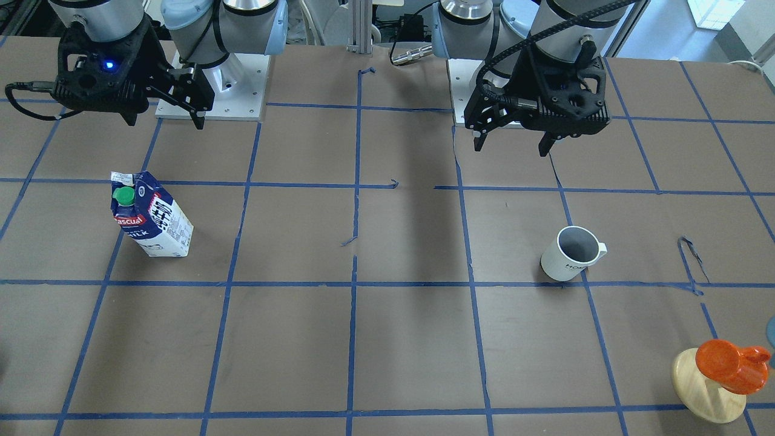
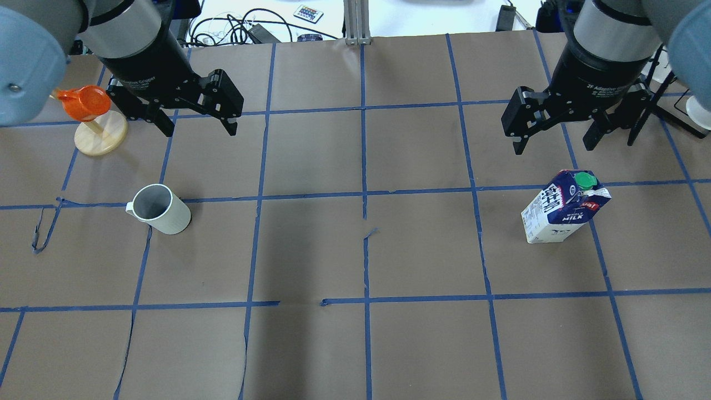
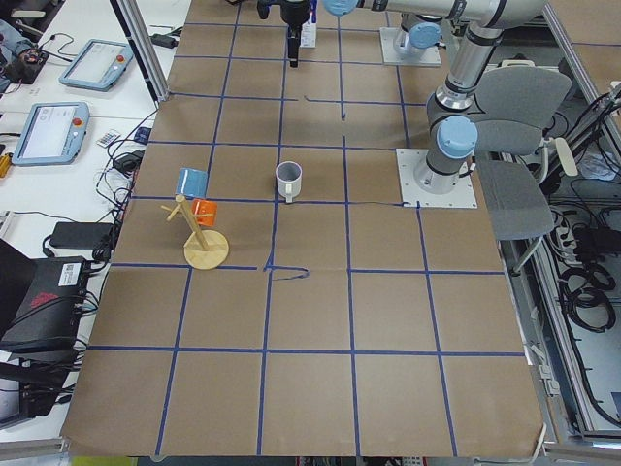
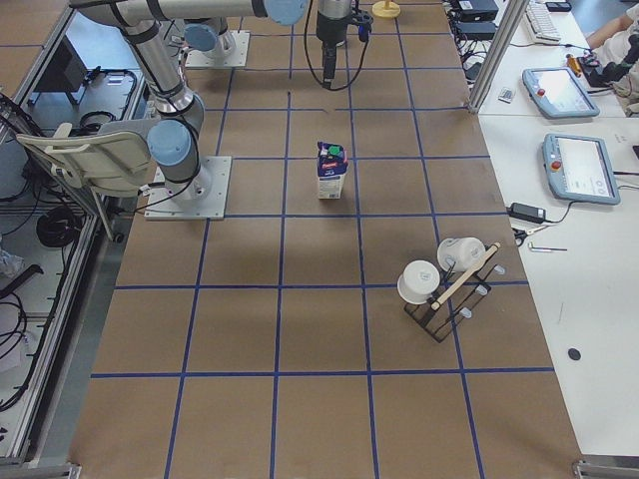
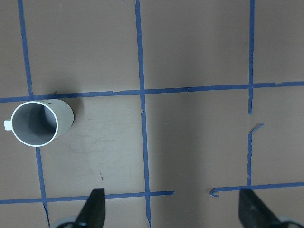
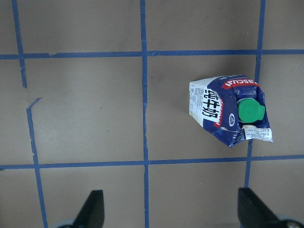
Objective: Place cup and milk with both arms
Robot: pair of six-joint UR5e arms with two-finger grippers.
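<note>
2 grippers up, nothing held. L gripper (image 2: 199,129) fingers spread; R gripper (image 2: 554,145) same. Overhead: cup (image 2: 161,210) upright at L's 7 o'clock, milk (image 2: 561,208) upright at R's 6. Centre over each before dropping; straddle milk's flat sides, cup's wall.

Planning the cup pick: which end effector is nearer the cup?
Left. The left end effector hovers near the cup; the right end effector hangs far off, by the milk.
</note>
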